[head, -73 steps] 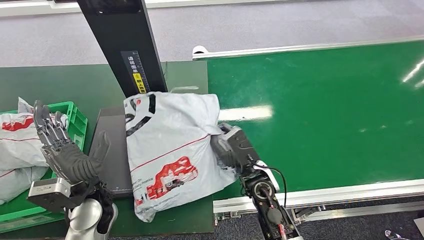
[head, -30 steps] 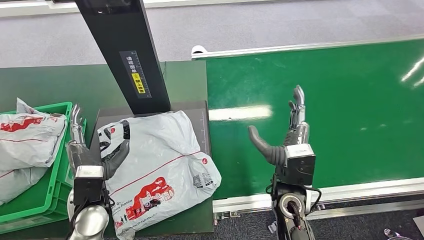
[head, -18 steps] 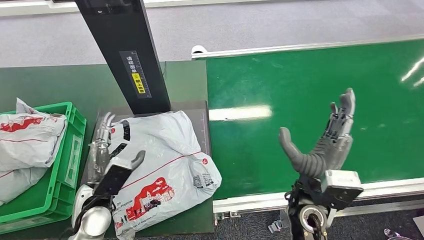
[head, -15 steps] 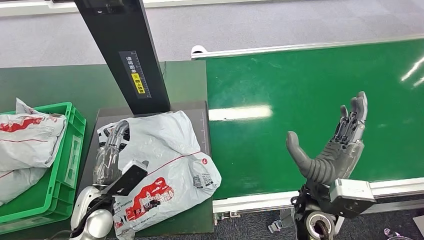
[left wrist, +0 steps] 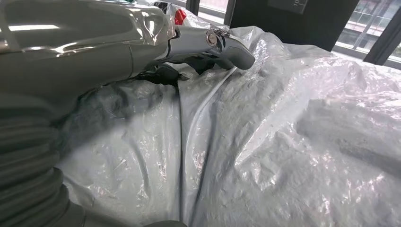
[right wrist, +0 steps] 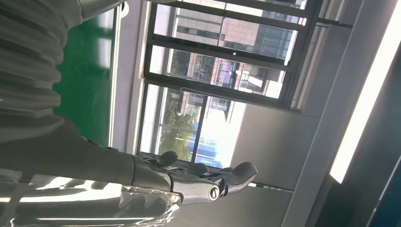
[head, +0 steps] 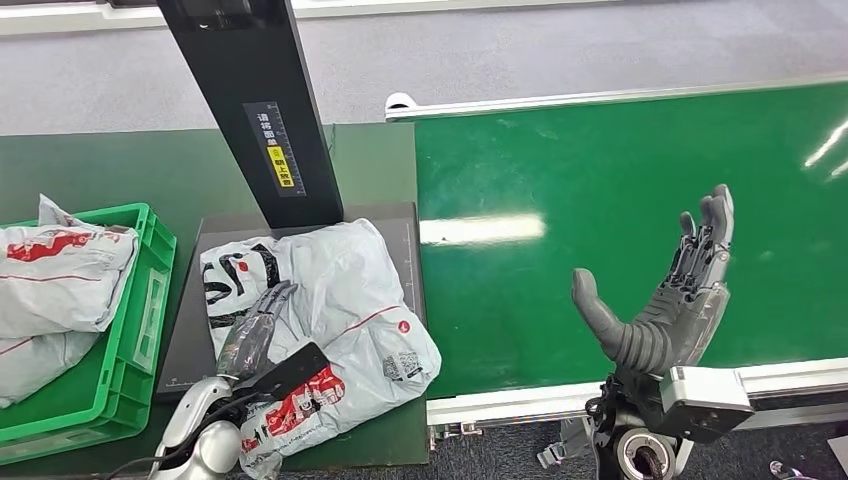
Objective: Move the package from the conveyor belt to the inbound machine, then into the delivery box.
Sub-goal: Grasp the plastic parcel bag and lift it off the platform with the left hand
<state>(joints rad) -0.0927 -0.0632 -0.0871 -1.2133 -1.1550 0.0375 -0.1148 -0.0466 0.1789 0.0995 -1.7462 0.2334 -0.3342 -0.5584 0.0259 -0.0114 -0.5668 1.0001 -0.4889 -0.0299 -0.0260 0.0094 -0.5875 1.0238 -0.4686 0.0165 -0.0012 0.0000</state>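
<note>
1. A shiny green conveyor belt (head: 620, 180) runs beside a dark flat machine plate (head: 205, 260), under a black post (head: 255, 100).
2. The crinkly grey plastic package (head: 330, 300) lies on the plate.
3. The left hand (head: 255, 335) rests flat on it; whether it is gripping, I cannot tell.
4. The right hand (head: 670, 295) is empty, fingers spread.
5. The green plastic box (head: 140, 330) is cut off.

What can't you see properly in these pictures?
- Head view: the left hand lies on the package; whether its fingers grip the plastic is hidden.
- Head view: the label on the black post is too small to read.
- Head view: the green box is cut by the left edge.
</note>
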